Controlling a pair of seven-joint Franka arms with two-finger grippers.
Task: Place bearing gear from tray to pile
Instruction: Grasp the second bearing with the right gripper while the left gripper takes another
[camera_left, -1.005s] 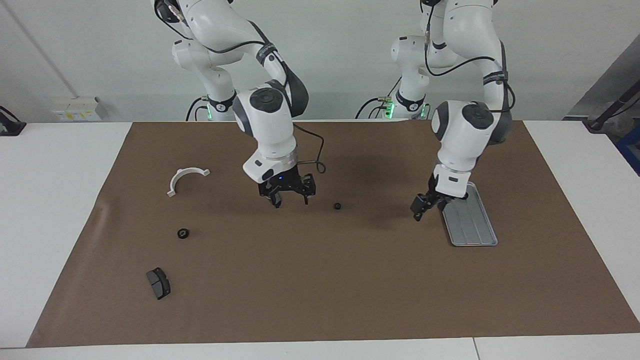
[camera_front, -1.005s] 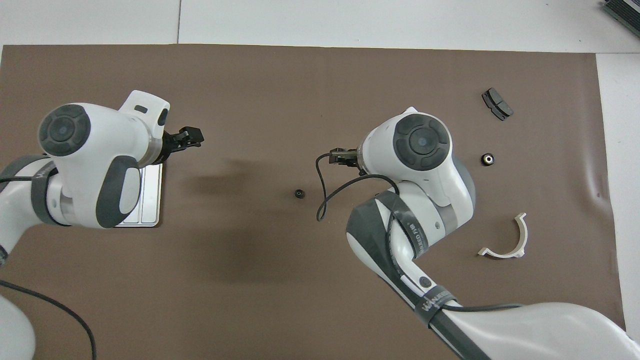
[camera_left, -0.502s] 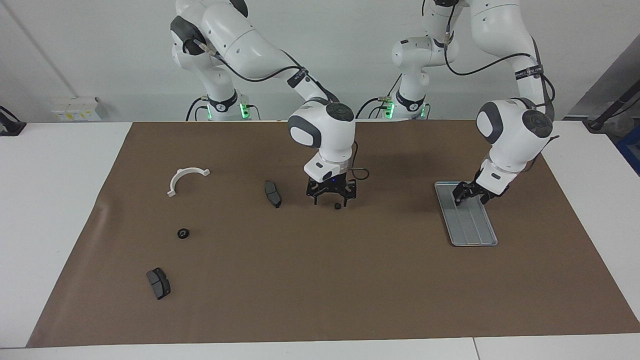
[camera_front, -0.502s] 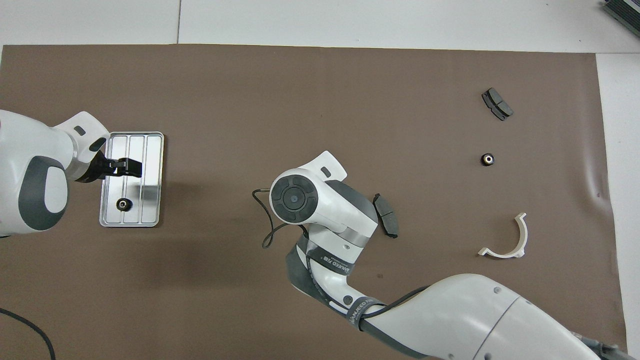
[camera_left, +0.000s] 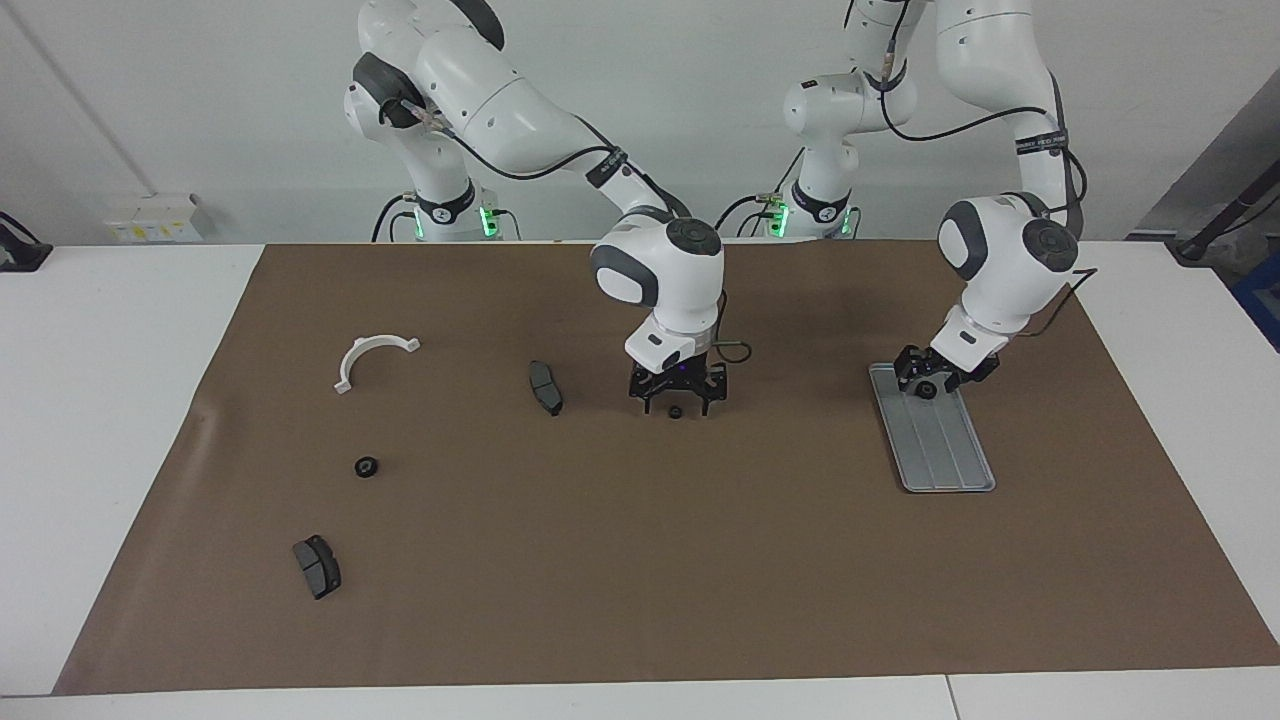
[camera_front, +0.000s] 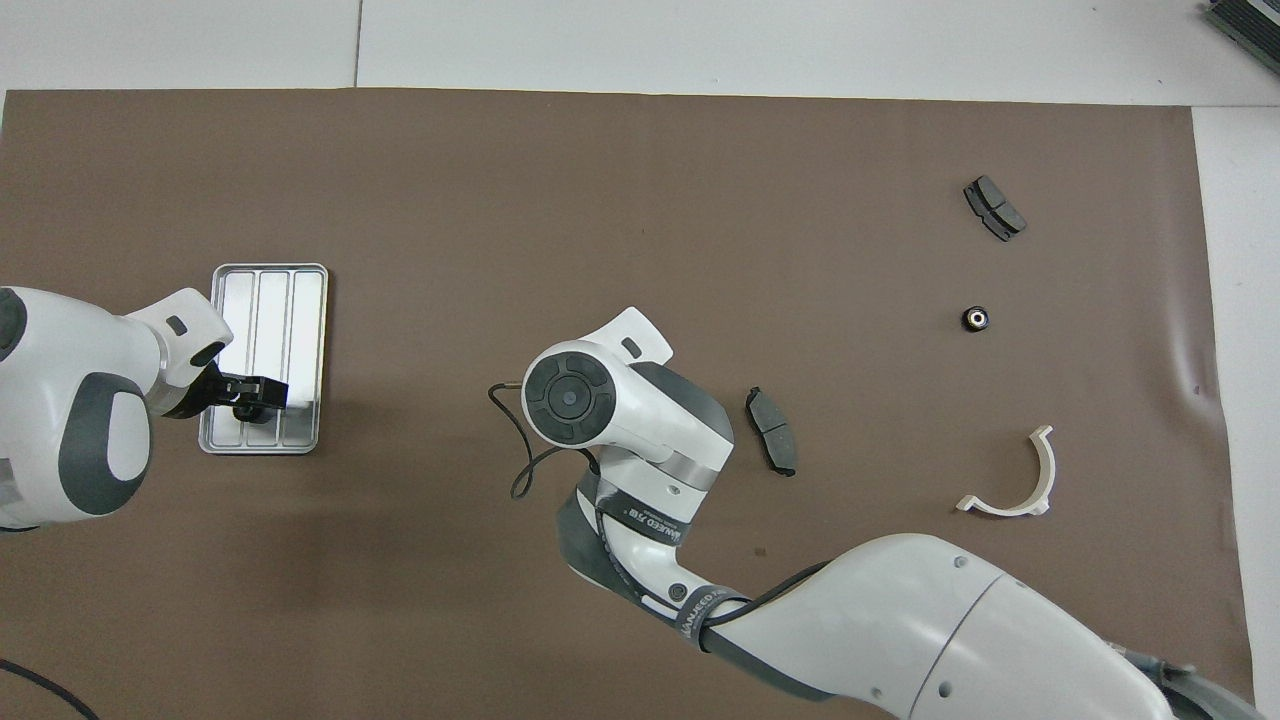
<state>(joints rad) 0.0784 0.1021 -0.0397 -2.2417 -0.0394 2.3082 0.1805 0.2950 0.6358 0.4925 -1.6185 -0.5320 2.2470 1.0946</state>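
The silver tray (camera_left: 940, 445) lies toward the left arm's end of the mat; it also shows in the overhead view (camera_front: 270, 300). A black bearing gear (camera_left: 927, 391) sits on the tray's end nearer the robots (camera_front: 243, 409). My left gripper (camera_left: 925, 384) is low over this gear (camera_front: 245, 392). My right gripper (camera_left: 678, 398) is open at mid-mat, its fingertips on either side of a small black gear (camera_left: 676, 411) lying on the mat. In the overhead view its wrist hides that gear.
The pile is scattered toward the right arm's end: a white half-ring bracket (camera_left: 372, 358), a brake pad (camera_left: 545, 387) beside the right gripper, a black gear (camera_left: 367, 466) and a second brake pad (camera_left: 317, 566) farthest from the robots.
My left gripper moved along the tray toward the robots and came down over the bearing gear. My right gripper moved over and lowered around the small gear.
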